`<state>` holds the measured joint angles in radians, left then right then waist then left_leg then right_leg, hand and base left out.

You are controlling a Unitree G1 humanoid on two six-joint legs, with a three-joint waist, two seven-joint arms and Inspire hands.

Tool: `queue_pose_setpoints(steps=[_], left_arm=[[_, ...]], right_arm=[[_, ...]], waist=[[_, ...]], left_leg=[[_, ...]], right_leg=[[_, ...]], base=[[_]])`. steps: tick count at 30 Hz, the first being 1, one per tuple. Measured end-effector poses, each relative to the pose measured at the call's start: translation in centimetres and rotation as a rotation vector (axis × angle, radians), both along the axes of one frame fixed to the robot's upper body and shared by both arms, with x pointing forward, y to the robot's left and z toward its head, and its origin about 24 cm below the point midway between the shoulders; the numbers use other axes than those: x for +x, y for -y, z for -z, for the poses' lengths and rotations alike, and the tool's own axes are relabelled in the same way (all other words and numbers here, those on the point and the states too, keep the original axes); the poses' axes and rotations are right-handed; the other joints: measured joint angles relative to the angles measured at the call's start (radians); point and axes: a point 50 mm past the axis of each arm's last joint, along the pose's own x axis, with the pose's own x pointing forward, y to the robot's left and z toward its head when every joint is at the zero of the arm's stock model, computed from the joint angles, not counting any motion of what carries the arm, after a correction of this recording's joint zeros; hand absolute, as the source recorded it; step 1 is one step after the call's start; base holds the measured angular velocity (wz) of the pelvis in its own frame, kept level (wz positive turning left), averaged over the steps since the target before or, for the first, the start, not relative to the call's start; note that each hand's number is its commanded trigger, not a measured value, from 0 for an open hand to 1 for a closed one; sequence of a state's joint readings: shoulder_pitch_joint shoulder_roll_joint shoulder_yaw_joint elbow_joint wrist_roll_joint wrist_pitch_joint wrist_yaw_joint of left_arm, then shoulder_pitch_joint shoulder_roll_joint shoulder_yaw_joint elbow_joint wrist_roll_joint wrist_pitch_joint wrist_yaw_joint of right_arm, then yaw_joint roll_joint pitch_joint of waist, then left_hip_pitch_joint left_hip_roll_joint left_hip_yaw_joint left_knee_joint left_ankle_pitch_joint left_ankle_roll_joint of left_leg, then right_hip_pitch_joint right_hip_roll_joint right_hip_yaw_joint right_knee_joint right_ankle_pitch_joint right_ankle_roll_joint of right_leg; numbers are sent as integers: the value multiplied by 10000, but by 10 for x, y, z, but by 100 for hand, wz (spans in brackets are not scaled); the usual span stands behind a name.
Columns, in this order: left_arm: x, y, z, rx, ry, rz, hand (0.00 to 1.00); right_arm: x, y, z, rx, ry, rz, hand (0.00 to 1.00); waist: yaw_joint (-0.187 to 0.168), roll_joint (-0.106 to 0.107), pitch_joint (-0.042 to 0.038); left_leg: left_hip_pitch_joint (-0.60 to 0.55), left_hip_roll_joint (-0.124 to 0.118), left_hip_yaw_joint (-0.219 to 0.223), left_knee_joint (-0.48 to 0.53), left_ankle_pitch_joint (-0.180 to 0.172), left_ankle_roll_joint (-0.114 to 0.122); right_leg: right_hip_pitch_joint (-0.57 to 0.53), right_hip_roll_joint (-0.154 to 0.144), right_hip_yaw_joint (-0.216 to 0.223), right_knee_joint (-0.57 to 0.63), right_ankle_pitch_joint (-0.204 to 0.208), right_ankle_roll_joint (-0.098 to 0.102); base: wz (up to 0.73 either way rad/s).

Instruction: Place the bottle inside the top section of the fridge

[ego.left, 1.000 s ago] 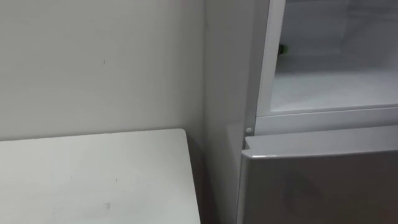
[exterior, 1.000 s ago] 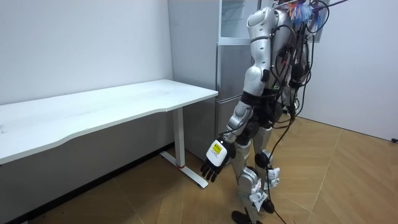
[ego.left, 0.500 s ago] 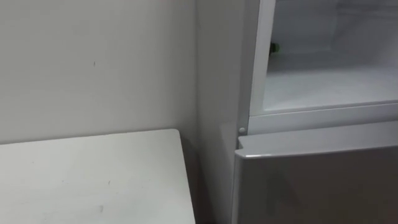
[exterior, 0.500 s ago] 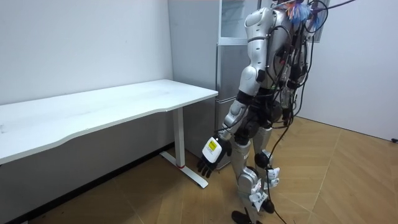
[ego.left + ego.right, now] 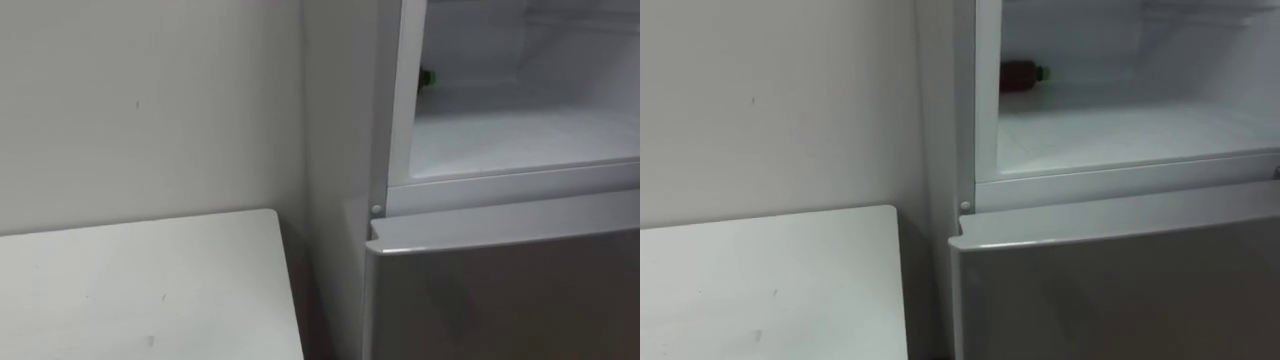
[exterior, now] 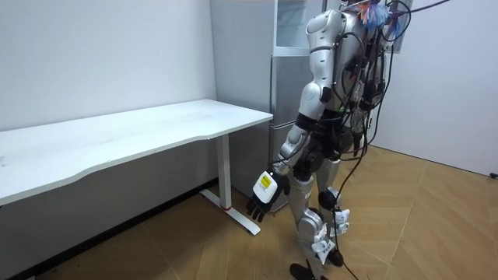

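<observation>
Bottle: the bottle (image 5: 1020, 73) lies on its side deep in the upper compartment, close to the left inner wall, green cap pointing right
Upper compartment: the fridge (image 5: 985, 120) stands open at the top, and the white shelf (image 5: 1120, 135) is otherwise bare
Lower door: the lower door (image 5: 1120, 290) is shut
Table: the white table (image 5: 770, 290) sits just beside the fridge, on the robot's left
Left hand: the left hand (image 6: 263, 201) hangs low by the leg with relaxed fingers and holds nothing
Robot: stands upright facing the fridge
Progress: placement looks done
Risk: lying flat, the bottle could roll toward the front lip if the fridge is jolted; a low swinging hand could clip the table leg
</observation>
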<state>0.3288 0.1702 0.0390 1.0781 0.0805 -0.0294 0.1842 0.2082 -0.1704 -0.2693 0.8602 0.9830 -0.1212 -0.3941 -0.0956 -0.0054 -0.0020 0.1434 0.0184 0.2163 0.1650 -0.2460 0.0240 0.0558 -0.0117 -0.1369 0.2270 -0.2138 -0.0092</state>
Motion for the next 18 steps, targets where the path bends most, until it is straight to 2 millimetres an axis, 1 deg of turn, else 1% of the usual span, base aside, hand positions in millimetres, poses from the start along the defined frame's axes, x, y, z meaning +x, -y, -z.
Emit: queue_pose_setpoints(steps=[4,8,9,10,14,18], left_arm=[[-3,-5,-3,132,147,-277,0],[2,-7,-4,183,311,-304,0],[2,-7,-4,183,324,-300,0],[3,-7,-4,186,357,-289,0],[6,-7,-4,197,457,-261,0],[8,-9,-5,211,591,-220,0]], right_arm=[[13,13,-15,-35,1291,1627,0],[20,27,-28,-321,1832,2473,0],[24,32,-35,-395,2221,2731,0],[28,37,-41,-527,2594,2945,0],[35,46,-57,-692,3391,3710,0],[46,57,-83,-1115,4458,4440,0]], waist=[[-75,-90,7],[-104,-173,13],[-130,-183,13],[-150,-189,15],[-217,-279,6],[-281,-356,22]], left_leg=[[15,0,33,2,1,-1],[-36,-32,13,3,2,0],[-94,-90,4,4,3,2],[-106,-95,5,5,3,2],[-97,-99,15,7,3,2],[-115,-90,35,10,4,2]], right_leg=[[-4,4,5,-1,0,-1],[-25,-3,63,-48,-5,8],[-37,-4,76,-58,-10,17],[-43,-3,89,-64,-11,20],[-36,-3,93,-29,-13,22],[-43,2,99,-23,-13,21]], base=[[-1],[0],[0],[0],[0],[0]])
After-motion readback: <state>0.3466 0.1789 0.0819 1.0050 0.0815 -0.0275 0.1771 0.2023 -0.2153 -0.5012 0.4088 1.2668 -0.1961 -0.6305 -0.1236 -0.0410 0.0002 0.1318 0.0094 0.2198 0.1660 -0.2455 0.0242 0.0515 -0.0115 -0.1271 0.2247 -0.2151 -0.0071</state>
